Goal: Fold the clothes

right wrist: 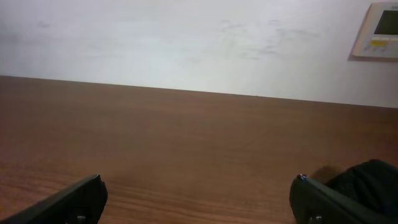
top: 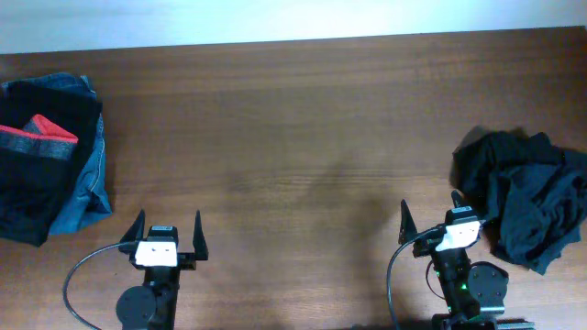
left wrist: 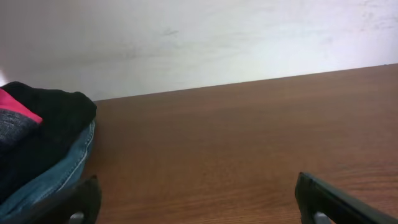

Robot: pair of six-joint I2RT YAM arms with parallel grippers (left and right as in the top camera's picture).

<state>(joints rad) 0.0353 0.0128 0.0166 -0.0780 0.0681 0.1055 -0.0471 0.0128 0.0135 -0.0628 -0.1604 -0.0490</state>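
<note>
A crumpled heap of black clothes (top: 526,194) lies at the right edge of the table. A bit of it shows at the lower right of the right wrist view (right wrist: 372,179). My right gripper (top: 431,217) is open and empty, just left of the heap; its right finger is next to the fabric. My left gripper (top: 167,231) is open and empty near the front left of the table. Both sets of fingers show wide apart in the wrist views, left (left wrist: 196,199) and right (right wrist: 198,199), with bare wood between them.
A folded stack sits at the far left: a blue denim garment (top: 84,188) under a black piece with red-and-grey stripes (top: 41,137). It shows in the left wrist view (left wrist: 37,143). The brown wooden table (top: 293,137) meets a white wall at the back.
</note>
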